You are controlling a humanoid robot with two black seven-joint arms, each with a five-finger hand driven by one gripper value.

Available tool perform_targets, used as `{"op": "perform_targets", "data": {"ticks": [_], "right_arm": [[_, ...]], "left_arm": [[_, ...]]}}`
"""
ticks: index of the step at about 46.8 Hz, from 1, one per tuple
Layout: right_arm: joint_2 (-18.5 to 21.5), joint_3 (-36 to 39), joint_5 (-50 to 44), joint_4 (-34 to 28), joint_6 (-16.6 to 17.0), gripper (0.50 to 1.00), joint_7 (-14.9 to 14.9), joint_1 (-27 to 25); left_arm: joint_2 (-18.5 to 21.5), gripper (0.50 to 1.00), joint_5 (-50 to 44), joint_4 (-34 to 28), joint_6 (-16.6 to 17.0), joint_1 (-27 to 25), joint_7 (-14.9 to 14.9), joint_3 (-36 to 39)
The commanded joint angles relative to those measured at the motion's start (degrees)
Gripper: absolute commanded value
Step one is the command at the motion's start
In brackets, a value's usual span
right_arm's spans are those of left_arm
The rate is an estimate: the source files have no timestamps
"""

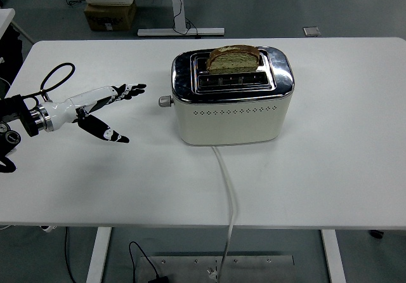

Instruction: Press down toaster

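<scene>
A cream toaster [231,113] with a chrome top stands in the middle of the white table [342,162]. A slice of bread [234,59] sticks up out of its far slot; the near slot looks empty. Its lever knob [165,101] projects from the left end, high up. My left hand [114,108] is over the table left of the toaster, fingers spread and pointing right toward the lever, with a small gap between fingertips and knob. It holds nothing. The right arm is out of view.
The toaster's white cord [227,188] runs from its front over the table's near edge. A cardboard box [110,14] and a desk leg [179,10] stand on the floor beyond the table.
</scene>
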Motion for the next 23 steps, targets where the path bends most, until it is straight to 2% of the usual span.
{"op": "perform_targets", "data": {"ticks": [1, 23], "right_arm": [[0.0, 0.0, 0.0, 0.0, 0.0, 0.998, -0.1, 0.0], [0.0, 0.0, 0.0, 0.0, 0.0, 0.998, 0.0, 0.0]], "left_arm": [[0.0, 1.000, 0.1, -0.1, 0.0, 0.0, 0.0, 0.6], [0.0, 1.000, 2.8, -3.0, 0.3, -0.4, 0.0, 1.0]]}}
